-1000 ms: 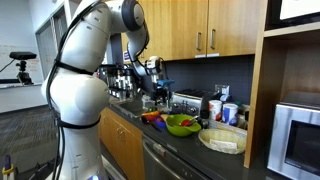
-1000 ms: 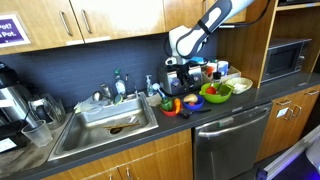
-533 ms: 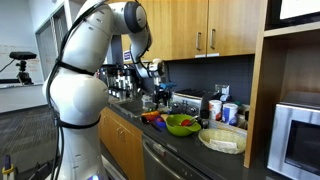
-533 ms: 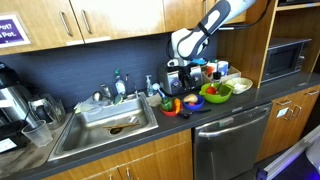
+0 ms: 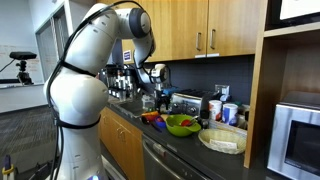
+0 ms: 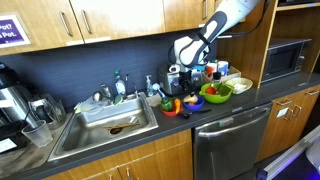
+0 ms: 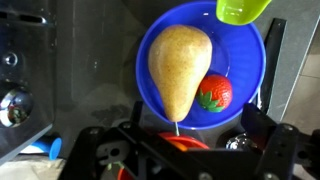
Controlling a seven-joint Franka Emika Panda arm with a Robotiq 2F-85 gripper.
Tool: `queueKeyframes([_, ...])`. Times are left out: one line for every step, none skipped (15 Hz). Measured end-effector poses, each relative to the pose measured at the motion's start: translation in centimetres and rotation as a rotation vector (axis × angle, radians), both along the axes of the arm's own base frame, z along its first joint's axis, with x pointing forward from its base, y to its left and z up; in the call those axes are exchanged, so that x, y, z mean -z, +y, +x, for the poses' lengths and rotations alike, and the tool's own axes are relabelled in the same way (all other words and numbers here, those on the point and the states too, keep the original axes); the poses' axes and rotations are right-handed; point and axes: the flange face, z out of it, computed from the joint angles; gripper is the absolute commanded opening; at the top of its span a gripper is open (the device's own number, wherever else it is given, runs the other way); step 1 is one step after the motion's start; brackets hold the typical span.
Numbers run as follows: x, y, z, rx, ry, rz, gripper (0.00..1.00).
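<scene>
In the wrist view a blue bowl [image 7: 202,40] lies straight below the camera. It holds a tan pear [image 7: 180,65] with its stem toward me and a red strawberry [image 7: 215,93] beside it. My gripper [image 7: 195,140] hangs above the bowl's near rim, open, with nothing between its dark fingers [image 7: 265,125]. An orange-red object [image 7: 180,143] shows just under the jaws. In both exterior views the gripper [image 5: 158,92] [image 6: 186,84] hovers over the counter, above the blue bowl [image 6: 193,101].
A green bowl [image 7: 243,9] [image 5: 181,124] [image 6: 216,93] sits just beyond the blue one. The sink [image 6: 105,125] with its faucet lies alongside. Cups and bottles crowd the backsplash [image 5: 222,108]. A microwave [image 6: 284,58] and wooden cabinets [image 5: 210,25] close in the counter.
The arm has moved down a little toward the blue bowl. The gripper stays open.
</scene>
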Motion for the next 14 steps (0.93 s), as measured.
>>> queueKeyframes([0.3, -0.1, 0.0, -0.003, 0.001, 0.002, 1.0])
queueKeyframes([0.6, -0.2, 0.0, -0.003, 0.003, 0.002, 1.0])
queueKeyframes([0.8, -0.3, 0.0, -0.001, 0.007, 0.002, 1.0])
queueKeyframes([1.0, -0.4, 0.0, 0.001, 0.01, 0.002, 1.0])
queueKeyframes([1.2, -0.6, 0.0, 0.003, 0.014, 0.001, 1.0])
queueKeyframes([1.4, -0.8, 0.0, 0.006, 0.017, 0.0, 1.0])
queueKeyframes([1.5, -0.9, 0.0, 0.008, 0.019, 0.0, 1.0])
queueKeyframes([1.7, -1.0, 0.0, 0.01, 0.022, 0.0, 1.0])
queueKeyframes([1.8, -1.2, 0.0, 0.012, 0.024, -0.001, 1.0])
queueKeyframes([2.0, -1.3, 0.0, 0.013, 0.027, -0.001, 1.0])
queueKeyframes([2.1, -1.3, 0.0, 0.014, 0.029, -0.001, 1.0])
queueKeyframes([2.3, -1.4, 0.0, 0.014, 0.032, -0.001, 1.0])
queueKeyframes([2.4, -1.4, -0.1, 0.015, 0.035, -0.002, 1.0])
queueKeyframes([2.6, -1.5, -0.1, 0.014, 0.037, -0.001, 1.0])
